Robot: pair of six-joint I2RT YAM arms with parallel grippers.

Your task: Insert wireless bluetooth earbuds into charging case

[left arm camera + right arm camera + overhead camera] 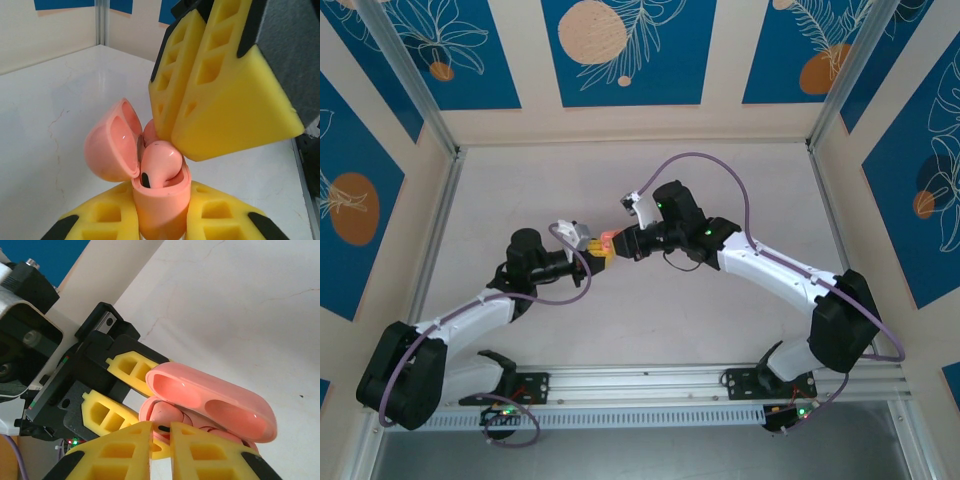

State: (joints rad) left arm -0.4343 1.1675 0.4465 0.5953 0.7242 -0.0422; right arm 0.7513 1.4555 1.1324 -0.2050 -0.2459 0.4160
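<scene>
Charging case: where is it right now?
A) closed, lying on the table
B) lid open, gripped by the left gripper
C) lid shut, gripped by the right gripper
B: the left gripper clamps the base of the charging case, whose lid stands open with an earbud sitting inside.

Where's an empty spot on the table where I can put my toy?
The middle is crowded, where the left gripper and right gripper meet at the case. Bare table lies between them and the back wall, and between the left arm, the right arm and the front rail.
</scene>
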